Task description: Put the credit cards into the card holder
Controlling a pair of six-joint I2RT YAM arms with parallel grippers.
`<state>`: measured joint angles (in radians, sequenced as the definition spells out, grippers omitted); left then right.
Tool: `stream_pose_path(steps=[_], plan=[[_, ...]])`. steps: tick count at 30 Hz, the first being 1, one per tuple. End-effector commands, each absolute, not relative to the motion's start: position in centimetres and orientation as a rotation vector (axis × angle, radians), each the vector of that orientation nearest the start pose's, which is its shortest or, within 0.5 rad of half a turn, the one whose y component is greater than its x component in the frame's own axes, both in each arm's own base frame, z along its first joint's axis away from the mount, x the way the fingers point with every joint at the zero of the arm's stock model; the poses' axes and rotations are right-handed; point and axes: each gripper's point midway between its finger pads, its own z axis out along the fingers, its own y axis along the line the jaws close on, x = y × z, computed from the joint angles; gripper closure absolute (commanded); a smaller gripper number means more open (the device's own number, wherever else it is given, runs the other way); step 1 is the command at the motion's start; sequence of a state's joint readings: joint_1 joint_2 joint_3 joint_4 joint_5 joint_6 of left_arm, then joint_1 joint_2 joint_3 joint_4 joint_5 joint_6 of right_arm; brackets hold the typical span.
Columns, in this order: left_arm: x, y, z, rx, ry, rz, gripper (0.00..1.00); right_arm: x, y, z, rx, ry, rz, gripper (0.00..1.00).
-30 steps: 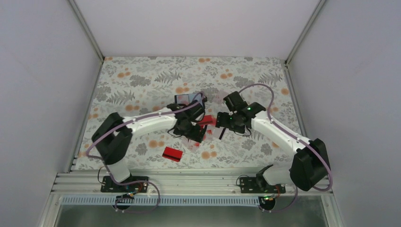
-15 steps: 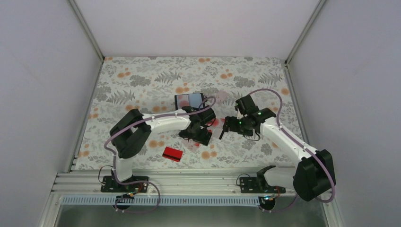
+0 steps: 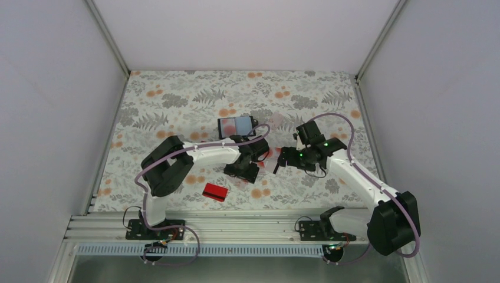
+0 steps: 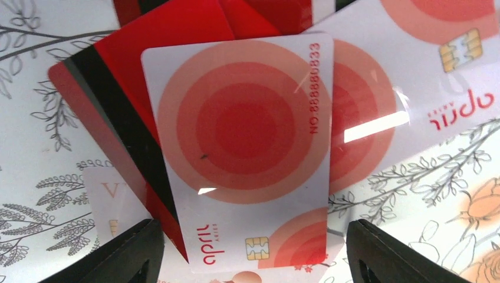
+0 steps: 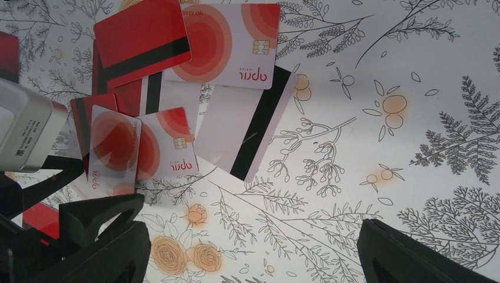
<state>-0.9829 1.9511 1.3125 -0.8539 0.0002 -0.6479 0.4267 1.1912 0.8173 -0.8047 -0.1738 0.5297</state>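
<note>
On the floral cloth [image 3: 153,100], starting at left: 1 glossy red card [image 3: 215,191] lying alone near the front edge, well apart from the rest. Further back, just left of centre: the card holder [image 3: 236,125], open flat with the grey-blue pocket up. Pinkish patch inside, possibly a card already in, but too small in the top view to tell.

Next, the left gripper [image 4: 253,259], low over the heap of credit cards [image 3: 263,157]. Jaws spread wide, straddling the topmost white card [image 4: 242,147] across its short width, nothing pinched yet. Fanned beneath: a red card with a black stripe [image 4: 118,112] to its left, a second white card [image 4: 413,76] to its right.

Likely step: lifting that 1 top card. To do it well:
- Centre on the card and bring both fingertips down onto its long edges.
- Close gently, so as to bow and raise only the top card and not drag the stack.
- Slide it clear of the heap before raising it.
- Check for a 2nd card clinging underneath.

At right, the right gripper [image 5: 253,250], jaws likewise spread and holding nothing, over bare cloth just beside the heap, nearest a white black-striped card [image 5: 230,130]. Best kept clear of the left arm, ready to steady the holder.
</note>
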Motion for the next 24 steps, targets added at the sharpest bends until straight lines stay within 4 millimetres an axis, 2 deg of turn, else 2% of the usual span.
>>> stream_pose_path(steps=[1,9,14,24], plan=[[19.5,-29.5,-0.2,0.459,3.090,-0.038,0.25,23.0,13.7,10.3,0.087,2.809,0.498,0.11],[18.8,-28.2,-1.9,0.425,3.108,-0.009,0.32,23.2,13.7,10.1,0.082,2.814,0.494,0.11],[18.7,-27.8,-2.4,0.431,3.101,0.018,0.41,23.2,13.7,10.1,0.082,2.815,0.494,0.11],[18.1,-29.1,-2.7,0.522,3.070,0.087,0.54,23.3,13.7,10.0,0.092,2.816,0.494,0.11]])
